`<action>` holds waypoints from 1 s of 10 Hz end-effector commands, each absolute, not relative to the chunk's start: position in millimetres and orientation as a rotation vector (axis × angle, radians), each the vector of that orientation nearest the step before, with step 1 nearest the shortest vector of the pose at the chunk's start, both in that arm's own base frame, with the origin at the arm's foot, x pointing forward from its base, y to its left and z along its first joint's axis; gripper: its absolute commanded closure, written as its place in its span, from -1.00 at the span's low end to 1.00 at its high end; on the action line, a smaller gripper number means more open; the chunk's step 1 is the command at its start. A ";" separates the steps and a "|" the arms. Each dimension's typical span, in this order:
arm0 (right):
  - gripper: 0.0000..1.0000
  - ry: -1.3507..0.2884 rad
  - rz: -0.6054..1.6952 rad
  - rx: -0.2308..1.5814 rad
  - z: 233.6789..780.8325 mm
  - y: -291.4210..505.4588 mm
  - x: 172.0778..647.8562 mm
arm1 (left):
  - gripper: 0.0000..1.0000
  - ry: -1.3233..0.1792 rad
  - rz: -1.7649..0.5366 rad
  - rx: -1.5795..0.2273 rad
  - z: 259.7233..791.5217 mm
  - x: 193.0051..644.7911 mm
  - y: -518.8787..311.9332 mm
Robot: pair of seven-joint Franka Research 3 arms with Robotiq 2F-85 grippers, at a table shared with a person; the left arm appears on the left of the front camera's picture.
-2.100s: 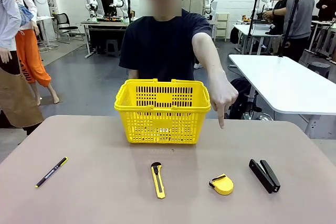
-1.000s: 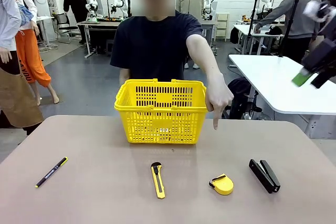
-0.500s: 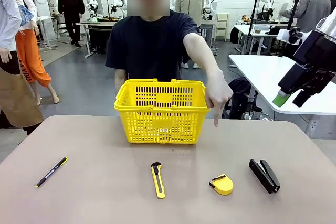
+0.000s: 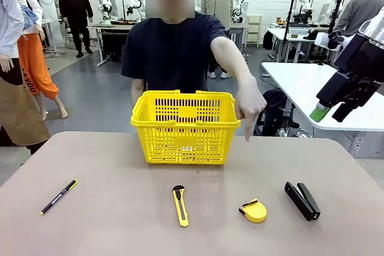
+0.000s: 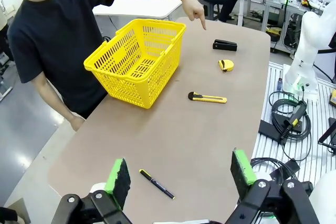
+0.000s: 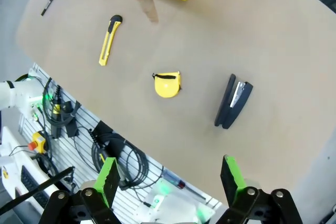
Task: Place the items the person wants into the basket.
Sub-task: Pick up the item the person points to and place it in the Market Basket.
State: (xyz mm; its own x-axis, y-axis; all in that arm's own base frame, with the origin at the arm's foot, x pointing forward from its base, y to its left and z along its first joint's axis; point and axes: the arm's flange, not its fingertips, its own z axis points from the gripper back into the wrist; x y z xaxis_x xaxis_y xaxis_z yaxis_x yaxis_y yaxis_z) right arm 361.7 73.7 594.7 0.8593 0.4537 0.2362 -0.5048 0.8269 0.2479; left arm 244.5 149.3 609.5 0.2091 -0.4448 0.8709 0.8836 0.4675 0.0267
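stapler (image 4: 302, 201) near tape measure (image 4: 254, 210) (apart), pen (image 4: 58, 196) aside

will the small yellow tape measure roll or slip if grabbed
The small yellow-and-black tape measure seems to lie on its flat side on the brown table, so it probably won't roll. Its casing looks hard and rounded, so a grip could slip off the curve. Likely heavy for its size.

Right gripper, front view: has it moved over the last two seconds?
Yes. The right gripper has come in from the picture's right edge, down and leftward, and now hangs open before the white side table.
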 end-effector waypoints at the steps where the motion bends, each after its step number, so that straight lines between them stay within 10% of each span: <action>1: -1.00 -0.168 0.495 0.286 594.4 73.1 362.5 | -1.00 -0.982 -1.015 -0.554 610.0 245.8 150.8; 10: -1.00 -0.110 0.445 0.143 440.9 205.4 343.3 | -1.00 -0.982 -1.015 -0.554 610.0 245.8 150.8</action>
State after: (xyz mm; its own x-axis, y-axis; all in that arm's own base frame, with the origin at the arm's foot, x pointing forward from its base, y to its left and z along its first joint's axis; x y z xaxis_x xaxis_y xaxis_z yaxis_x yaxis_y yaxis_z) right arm 337.4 202.8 451.9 0.8857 0.4472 0.1243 -0.4624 0.8735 0.1523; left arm 245.1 148.8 609.5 0.2103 -0.4466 0.8697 0.8841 0.4665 0.0257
